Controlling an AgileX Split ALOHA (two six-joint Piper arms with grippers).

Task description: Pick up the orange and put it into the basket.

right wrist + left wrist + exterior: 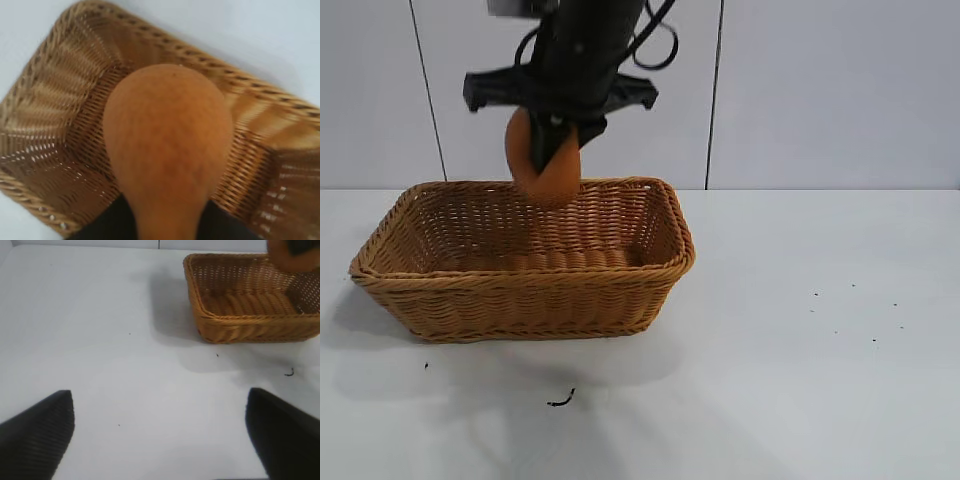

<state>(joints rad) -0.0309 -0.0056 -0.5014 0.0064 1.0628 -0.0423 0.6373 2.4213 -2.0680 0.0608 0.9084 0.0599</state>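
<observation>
The orange [545, 165] is a dull orange-brown fruit, held just above the back part of the wicker basket [520, 275]. My right gripper [552, 150] reaches down from above and is shut on it. In the right wrist view the orange [167, 135] fills the middle, pinched at its narrow end between the dark fingers [102, 225], with the basket's inside [55, 110] below it. My left gripper [160, 435] is open and empty over bare table, far from the basket [240, 320]. The orange [285, 257] shows at that view's edge.
The basket stands on a white table [800, 350] in front of a white panelled wall. A small dark scrap [560, 399] lies on the table in front of the basket, and a few dark specks [872, 340] lie to the right.
</observation>
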